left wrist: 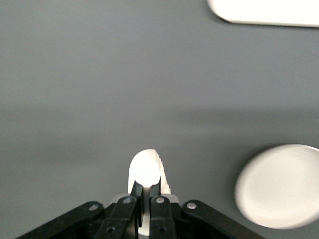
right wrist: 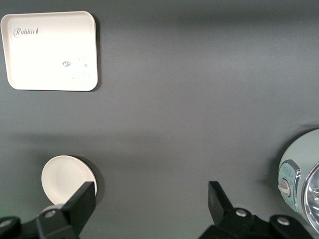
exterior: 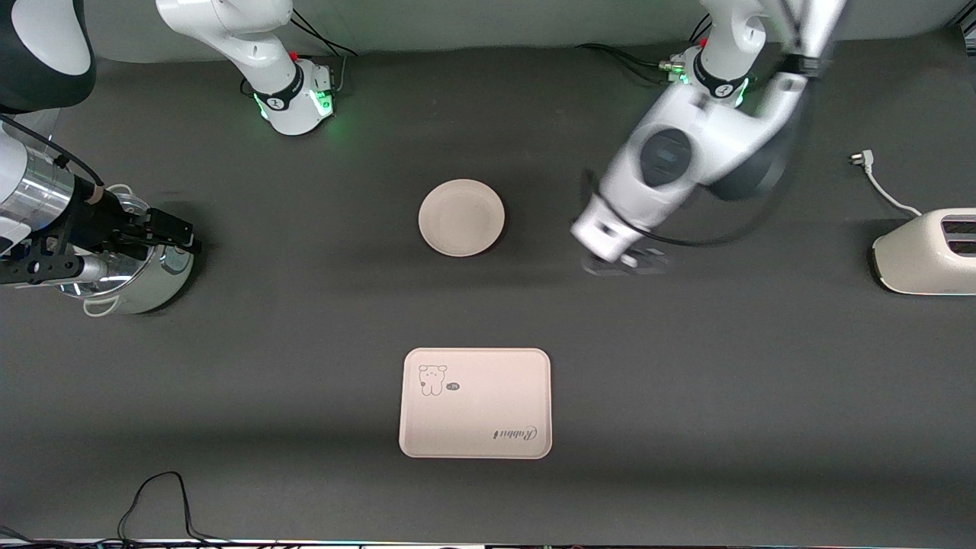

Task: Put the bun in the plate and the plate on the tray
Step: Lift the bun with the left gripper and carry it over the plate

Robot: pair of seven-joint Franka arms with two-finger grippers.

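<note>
The bun point(left wrist: 145, 169), a small off-white lump, is pinched between the fingers of my left gripper point(left wrist: 146, 191), which is shut on it. In the front view the left gripper point(exterior: 621, 261) hangs high over bare table beside the plate point(exterior: 461, 217), toward the left arm's end. The round cream plate point(left wrist: 279, 186) lies with nothing on it. The cream-pink tray point(exterior: 475, 402) lies nearer the front camera than the plate, also bare. My right gripper point(exterior: 171, 232) waits open over a whitish electric pot, its fingers point(right wrist: 82, 204) spread wide with nothing between them.
A whitish electric pot point(exterior: 137, 267) stands at the right arm's end of the table. A white toaster point(exterior: 926, 252) sits at the left arm's end, its cord and plug point(exterior: 877, 179) trailing toward the bases. Dark table surface lies between plate and tray.
</note>
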